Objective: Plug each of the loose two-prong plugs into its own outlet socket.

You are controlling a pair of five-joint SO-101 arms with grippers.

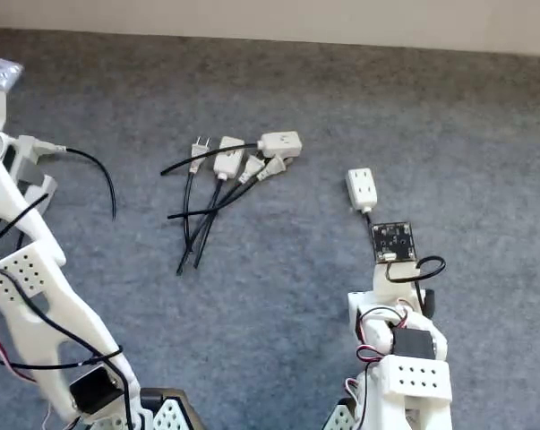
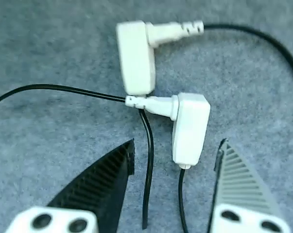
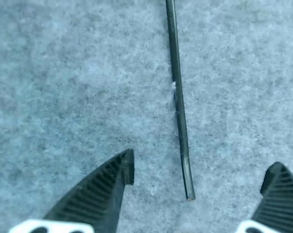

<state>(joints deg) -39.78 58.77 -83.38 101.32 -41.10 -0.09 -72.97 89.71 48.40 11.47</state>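
Worktop (image 1: 341,90), grey and felt-like, carrying white plugs and outlet blocks in three groups. At the left edge are two pairs. The farther block (image 2: 135,58) has a first plug (image 2: 173,31) seated at its end, and the nearer block (image 2: 190,128) has a second plug (image 2: 151,104) seated in its side. Both look mated, so this share of the task is judged done. The left gripper (image 2: 177,143) is spread and empty, with a finger on either side of the nearer block. Near the middle is a bundle of black leads with a loose plug (image 1: 199,146), prongs bare, beside a centre block (image 1: 227,159). An angled plug (image 1: 252,167) and a neighbouring plug (image 1: 271,167) lie close to an end block (image 1: 280,141); whether either is seated cannot be told. Toward the right is a single block (image 1: 361,188) with nothing plugged in. The right gripper (image 3: 203,162) is spread and empty, with the end of a black cable (image 3: 179,107) lying between its fingers. Judged outstanding: at least the loose plug and the single block.
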